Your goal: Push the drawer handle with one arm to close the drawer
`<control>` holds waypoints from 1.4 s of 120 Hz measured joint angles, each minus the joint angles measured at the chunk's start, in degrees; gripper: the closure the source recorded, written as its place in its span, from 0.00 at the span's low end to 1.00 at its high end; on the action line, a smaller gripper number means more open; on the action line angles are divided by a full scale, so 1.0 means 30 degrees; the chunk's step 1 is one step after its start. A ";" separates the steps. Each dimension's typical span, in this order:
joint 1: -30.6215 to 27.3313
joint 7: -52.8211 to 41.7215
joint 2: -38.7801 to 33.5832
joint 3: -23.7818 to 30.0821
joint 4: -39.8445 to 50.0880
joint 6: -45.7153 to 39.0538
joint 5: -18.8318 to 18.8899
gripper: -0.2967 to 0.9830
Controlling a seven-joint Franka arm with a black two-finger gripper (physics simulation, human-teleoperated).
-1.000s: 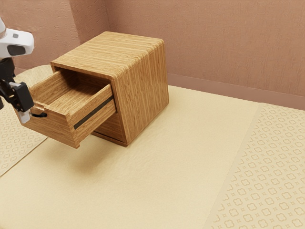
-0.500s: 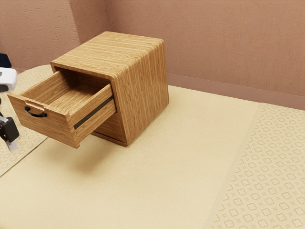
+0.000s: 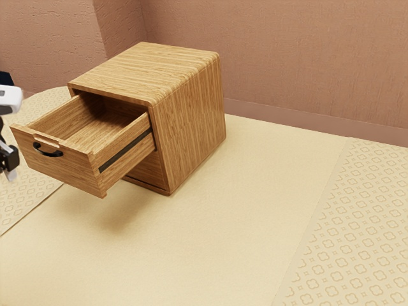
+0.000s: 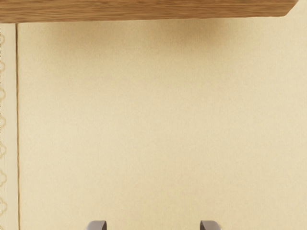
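Cabinet (image 3: 191,121) on table (image 3: 223,229), drawer (image 3: 70,171) jutting from cabinet, handle (image 3: 48,153) on drawer front, wall (image 3: 287,57) behind

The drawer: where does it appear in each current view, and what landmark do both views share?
Exterior view: the drawer juts out of the cabinet toward the exterior view's left.
Wrist view: its wood is the brown band across the pale surface from the gripper.
Shared landmark: the thin dark seam.

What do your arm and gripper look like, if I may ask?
My arm has a smooth, rounded white shell, with a blue-black part above it. My gripper is black and blocky, with small, pale grey fingertips.
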State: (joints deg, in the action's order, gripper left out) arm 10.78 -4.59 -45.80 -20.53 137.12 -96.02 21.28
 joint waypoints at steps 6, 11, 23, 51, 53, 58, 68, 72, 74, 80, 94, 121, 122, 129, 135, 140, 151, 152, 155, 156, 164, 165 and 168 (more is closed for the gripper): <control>0.0041 -0.0130 -0.0042 -0.0146 0.0027 -0.0171 0.0203 0.66; 0.0167 -0.0235 -0.0034 -0.0498 0.0030 -0.0321 0.0344 0.68; 0.0476 -0.0460 0.0609 -0.1076 -0.0013 -0.0838 0.0531 0.73; 0.1423 -0.0854 0.2314 -0.2456 -0.0910 -0.1797 0.0876 0.78; 0.1444 -0.0877 0.2320 -0.2489 -0.0924 -0.1824 0.0919 0.79; 0.1498 -0.0932 0.2316 -0.2654 -0.0944 -0.1876 0.1092 0.79; 0.1577 -0.1054 0.2273 -0.3075 -0.0968 -0.1943 0.1393 0.80; 0.1658 -0.1101 0.2267 -0.3270 -0.0979 -0.1965 0.1506 0.80; 0.1687 -0.1123 0.2269 -0.3336 -0.0982 -0.1975 0.1552 0.80; 0.1738 -0.1187 0.2290 -0.3437 -0.0987 -0.2016 0.1658 0.80; 0.1937 -0.1284 0.2603 -0.3516 -0.1057 -0.2171 0.1539 0.81; 0.1970 -0.1411 0.3898 -0.3531 -0.1748 -0.2319 0.0884 0.83; 0.1970 -0.1412 0.3945 -0.3531 -0.1757 -0.2331 0.0859 0.83; 0.1971 -0.1417 0.4208 -0.3532 -0.1792 -0.2410 0.0678 0.83; 0.1972 -0.1420 0.4311 -0.3532 -0.1857 -0.2461 0.0579 0.83; 0.2028 -0.1423 0.4427 -0.3532 -0.1948 -0.2496 0.0522 0.83; 0.2102 -0.1421 0.4757 -0.3532 -0.2076 -0.2558 0.0380 0.83; 0.2104 -0.1420 0.4782 -0.3532 -0.2080 -0.2564 0.0367 0.83; 0.2109 -0.1418 0.4840 -0.3532 -0.2103 -0.2589 0.0332 0.83; 0.2111 -0.1417 0.4857 -0.3532 -0.2112 -0.2597 0.0321 0.83; 0.2119 -0.1411 0.4985 -0.3532 -0.2231 -0.2650 0.0260 0.83; 0.2119 -0.1411 0.4998 -0.3532 -0.2254 -0.2654 0.0254 0.83; 0.2119 -0.1409 0.5027 -0.3536 -0.2338 -0.2667 0.0239 0.83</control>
State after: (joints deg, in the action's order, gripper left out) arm 17.14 -8.82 -30.72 -31.13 130.10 -104.03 21.99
